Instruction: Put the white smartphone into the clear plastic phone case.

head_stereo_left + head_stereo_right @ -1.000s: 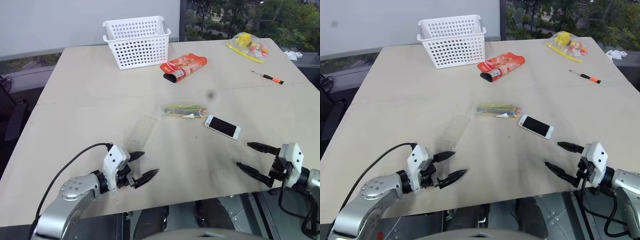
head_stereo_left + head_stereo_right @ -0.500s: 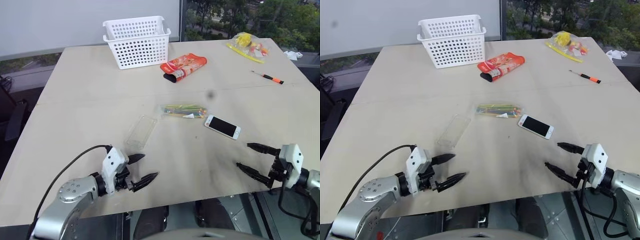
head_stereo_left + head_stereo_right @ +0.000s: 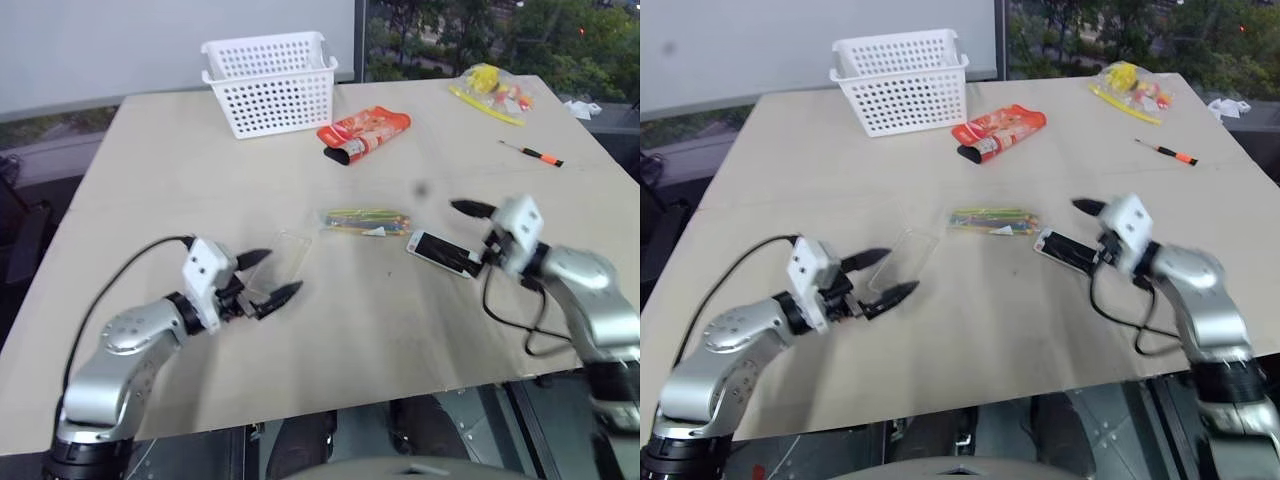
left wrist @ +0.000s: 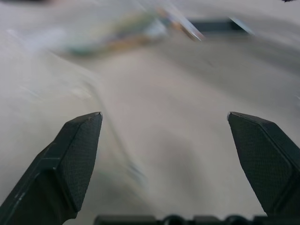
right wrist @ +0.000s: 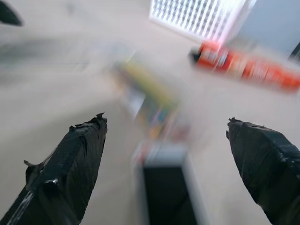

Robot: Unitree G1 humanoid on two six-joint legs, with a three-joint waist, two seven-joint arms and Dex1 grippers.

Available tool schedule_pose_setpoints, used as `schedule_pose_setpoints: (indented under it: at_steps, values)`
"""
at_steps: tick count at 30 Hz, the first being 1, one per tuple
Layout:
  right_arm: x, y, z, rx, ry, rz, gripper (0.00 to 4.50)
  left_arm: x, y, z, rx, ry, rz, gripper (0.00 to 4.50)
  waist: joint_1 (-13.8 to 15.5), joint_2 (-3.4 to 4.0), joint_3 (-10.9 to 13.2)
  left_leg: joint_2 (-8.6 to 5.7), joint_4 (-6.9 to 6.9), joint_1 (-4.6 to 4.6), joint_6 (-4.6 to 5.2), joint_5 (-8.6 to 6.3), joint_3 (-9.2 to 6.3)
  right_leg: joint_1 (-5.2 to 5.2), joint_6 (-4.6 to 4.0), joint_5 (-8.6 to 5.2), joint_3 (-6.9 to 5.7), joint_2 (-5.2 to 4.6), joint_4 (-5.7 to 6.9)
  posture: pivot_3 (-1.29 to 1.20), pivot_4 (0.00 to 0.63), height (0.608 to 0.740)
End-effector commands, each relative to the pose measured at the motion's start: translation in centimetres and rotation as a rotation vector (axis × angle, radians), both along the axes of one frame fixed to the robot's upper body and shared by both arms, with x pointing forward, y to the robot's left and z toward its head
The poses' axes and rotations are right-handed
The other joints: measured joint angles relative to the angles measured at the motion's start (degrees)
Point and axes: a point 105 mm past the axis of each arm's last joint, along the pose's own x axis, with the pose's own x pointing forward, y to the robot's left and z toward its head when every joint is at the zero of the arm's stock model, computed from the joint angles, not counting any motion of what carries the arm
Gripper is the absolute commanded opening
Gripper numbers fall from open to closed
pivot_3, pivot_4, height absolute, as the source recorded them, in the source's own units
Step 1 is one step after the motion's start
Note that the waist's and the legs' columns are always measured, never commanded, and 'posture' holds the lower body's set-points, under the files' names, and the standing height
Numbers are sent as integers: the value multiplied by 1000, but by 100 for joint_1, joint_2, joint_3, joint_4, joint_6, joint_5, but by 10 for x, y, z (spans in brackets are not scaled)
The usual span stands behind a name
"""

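Lying mid-tabletop (image 3: 150, 170), the clear bag of coloured sticks (image 3: 366, 220) sits between the clear plastic phone case (image 3: 285, 262) and the white smartphone with dark screen (image 3: 442, 254), just beside the phone's far end. Farther back: white perforated plastic basket (image 3: 270, 82), orange-red snack packet (image 3: 365, 134), yellow bagged items (image 3: 492, 90), orange-handled screwdriver (image 3: 533, 153). Left gripper (image 3: 262, 279) wide open, empty, fingertips in the air short of the case, not touching it. Right gripper (image 3: 1089, 232) wide open, empty, in the air above the phone's near end.
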Motion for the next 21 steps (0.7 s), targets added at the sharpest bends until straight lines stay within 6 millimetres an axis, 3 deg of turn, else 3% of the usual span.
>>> schedule_pose_setpoints:
  at_steps: [1,3,5,7,13,17,21]
  values:
    - [32,16,-3,-110,-10,-20,4452,3,2,12,3,-21,16,4500,-6,2,2,-3,-4,-11,0,0,3,-11,3,3,2,0,-6,0,150,740]
    - [42,29,-15,-120,91,25,4452,2,4,14,10,-22,15,4500,19,-1,0,-4,-14,-15,-1,0,-5,-8,23,14,-11,-1,-17,0,150,740]
    - [49,31,-31,-198,172,24,4452,2,6,15,21,-27,24,4500,19,-1,1,-3,-27,-18,-2,-1,-8,-8,24,14,-16,-1,-36,0,150,740]
    - [53,31,-33,-205,205,21,4452,2,9,16,28,-33,37,4500,30,0,1,-4,-35,-20,-2,-1,-10,-8,24,14,-18,-5,-43,0,150,740]
    - [48,32,-14,-109,199,69,1968,-1,12,15,36,-32,47,4500,-2,2,2,-7,-38,-17,-1,-1,-9,-7,24,16,-16,-14,-42,0,150,740]
    - [58,12,12,-7,151,-20,38,1,7,17,21,-42,19,4500,2,3,3,-4,-31,-6,-4,2,-11,-1,19,17,-16,-8,-31,0,150,740]
    - [74,-29,33,33,80,-183,38,6,1,24,23,-79,-27,4500,13,3,3,-4,-19,-10,-7,4,-8,3,-4,10,-16,-8,-31,0,150,740]
